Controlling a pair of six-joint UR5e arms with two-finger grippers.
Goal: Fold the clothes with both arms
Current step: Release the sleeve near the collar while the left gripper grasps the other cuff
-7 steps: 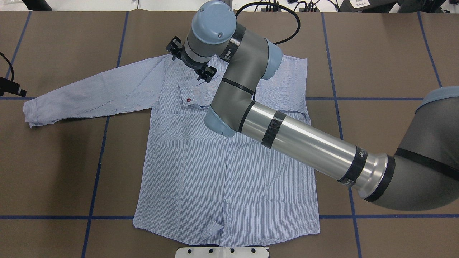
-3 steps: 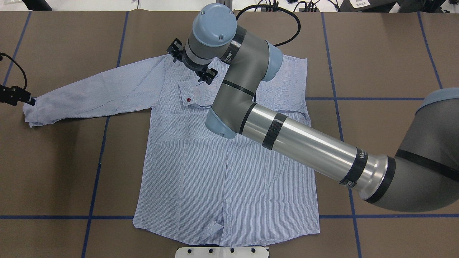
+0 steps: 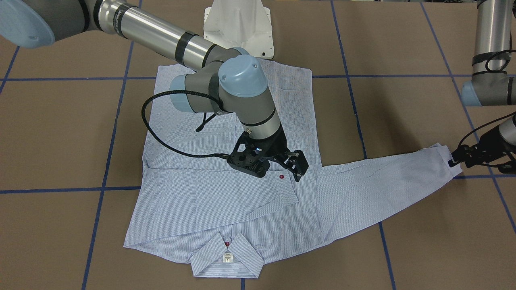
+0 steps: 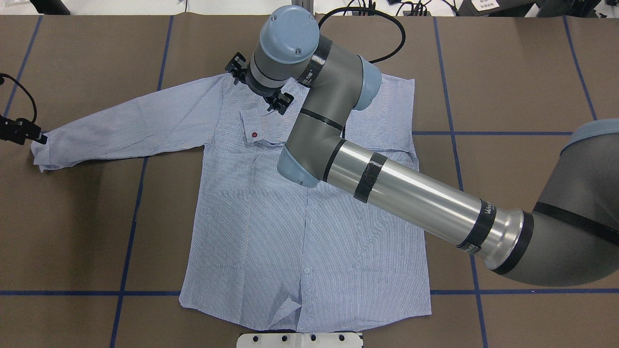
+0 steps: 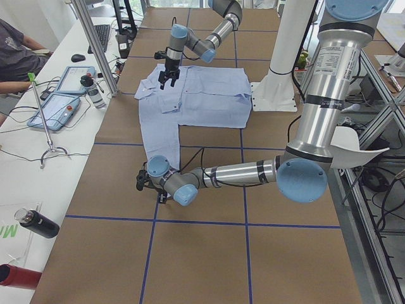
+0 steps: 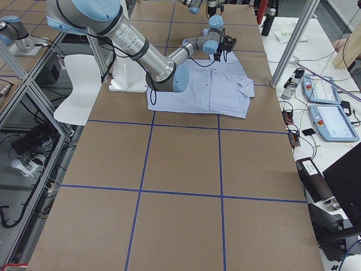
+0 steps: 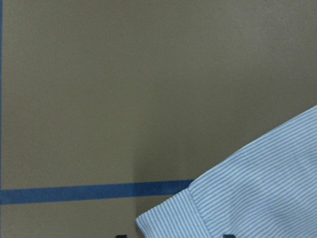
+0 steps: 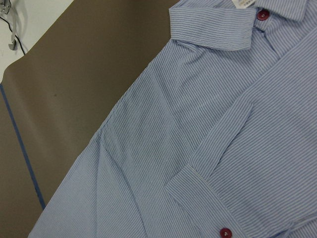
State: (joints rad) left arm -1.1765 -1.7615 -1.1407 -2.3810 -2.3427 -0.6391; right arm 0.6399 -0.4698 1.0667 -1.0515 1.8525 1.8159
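Sleeve folding, I judge, is my step: the shirt [image 3: 225, 209] lies flat, its outstretched cuff [image 3: 443, 162] between the parted, empty fingers of my left gripper [image 3: 457, 158], my right gripper [image 3: 278, 169] wide and empty above the shirt's middle; next, pinch that cuff.

Shirt [image 4: 271, 217]: light blue, fine white stripes. Button [image 3: 281, 177] just beside right gripper [image 3: 272, 163]: dark red; gripper black. Neck label [image 3: 228, 258]: white. Left gripper [image 4: 29, 133]: black, at the pale striped cuff [image 7: 257, 198]. Right arm [image 4: 416, 195] and left arm [image 3: 489, 36]: silver tubes, grey joints, light blue caps. Table [image 4: 72, 232]: brown, crossed by blue tape lines [image 4: 72, 292]. Pedestal [image 3: 238, 24]: white.
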